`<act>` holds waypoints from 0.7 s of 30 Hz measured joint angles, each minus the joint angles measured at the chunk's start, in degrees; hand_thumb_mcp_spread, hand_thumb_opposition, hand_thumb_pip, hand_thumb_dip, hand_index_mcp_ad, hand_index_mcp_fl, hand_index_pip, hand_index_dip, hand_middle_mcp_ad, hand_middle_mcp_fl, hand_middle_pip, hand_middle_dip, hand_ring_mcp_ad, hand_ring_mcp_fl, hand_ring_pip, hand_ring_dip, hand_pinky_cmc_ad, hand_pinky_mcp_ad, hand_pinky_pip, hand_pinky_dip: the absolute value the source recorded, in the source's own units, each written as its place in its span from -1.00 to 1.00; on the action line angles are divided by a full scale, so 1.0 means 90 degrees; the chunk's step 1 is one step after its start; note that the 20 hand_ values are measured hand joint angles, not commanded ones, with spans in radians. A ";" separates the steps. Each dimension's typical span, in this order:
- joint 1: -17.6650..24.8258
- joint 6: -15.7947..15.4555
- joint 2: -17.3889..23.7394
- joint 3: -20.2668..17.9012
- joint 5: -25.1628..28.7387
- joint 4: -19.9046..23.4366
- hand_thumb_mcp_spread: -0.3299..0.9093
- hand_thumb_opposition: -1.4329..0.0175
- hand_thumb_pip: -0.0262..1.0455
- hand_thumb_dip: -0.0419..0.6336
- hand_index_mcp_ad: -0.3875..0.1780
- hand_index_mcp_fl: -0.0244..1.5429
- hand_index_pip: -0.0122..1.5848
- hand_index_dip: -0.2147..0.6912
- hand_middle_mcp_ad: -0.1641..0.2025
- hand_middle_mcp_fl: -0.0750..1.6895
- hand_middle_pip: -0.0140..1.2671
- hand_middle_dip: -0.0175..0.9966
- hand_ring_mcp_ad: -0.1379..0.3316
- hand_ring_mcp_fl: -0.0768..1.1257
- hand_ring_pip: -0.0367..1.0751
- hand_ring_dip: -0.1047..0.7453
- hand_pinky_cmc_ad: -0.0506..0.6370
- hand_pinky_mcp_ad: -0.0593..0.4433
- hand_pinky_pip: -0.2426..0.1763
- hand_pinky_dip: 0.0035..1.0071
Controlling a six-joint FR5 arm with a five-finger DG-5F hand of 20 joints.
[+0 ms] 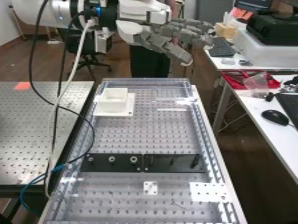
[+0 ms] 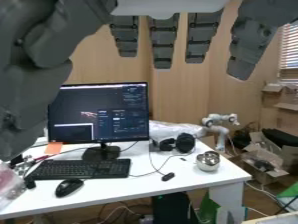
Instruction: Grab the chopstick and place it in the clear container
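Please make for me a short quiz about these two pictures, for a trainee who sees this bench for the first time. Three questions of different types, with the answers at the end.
1. Multiple choice. Where does the square white box stand?
A) on a flat white plate
B) on a black keyboard
C) on a wooden chair

2. True or false. The dark grey robotic hand is open and holds nothing.

3. Short answer. In the wrist view, what lies between the black computer mouse and the black monitor?

Key: 1: A. 2: True. 3: The black keyboard.
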 joint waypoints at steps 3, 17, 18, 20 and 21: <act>0.0000 -0.0009 0.0016 -0.0010 -0.0002 0.0006 -0.37 -0.05 0.16 -0.84 0.07 -0.95 -0.91 -0.33 0.35 -0.89 -0.76 -0.46 0.20 -0.87 -0.76 -0.52 0.53 0.74 -0.37 -0.64; 0.0033 0.0023 0.0049 -0.0069 -0.0058 0.0096 -0.37 -0.05 0.14 -0.82 0.06 -0.95 -0.91 -0.33 0.34 -0.89 -0.76 -0.46 0.20 -0.87 -0.76 -0.52 0.53 0.74 -0.37 -0.64; 0.0034 0.0024 0.0049 -0.0072 -0.0046 0.0102 -0.37 -0.05 0.14 -0.82 0.07 -0.95 -0.91 -0.33 0.36 -0.89 -0.76 -0.46 0.20 -0.87 -0.76 -0.52 0.53 0.74 -0.37 -0.64; 0.0040 0.0027 0.0052 -0.0076 -0.0013 0.0113 -0.37 -0.05 0.14 -0.82 0.06 -0.95 -0.91 -0.33 0.34 -0.89 -0.76 -0.46 0.20 -0.87 -0.76 -0.52 0.53 0.74 -0.37 -0.64; 0.0046 0.0027 0.0054 -0.0079 0.0014 0.0119 -0.37 -0.05 0.14 -0.82 0.07 -0.95 -0.91 -0.33 0.36 -0.89 -0.76 -0.46 0.20 -0.87 -0.76 -0.52 0.53 0.74 -0.37 -0.64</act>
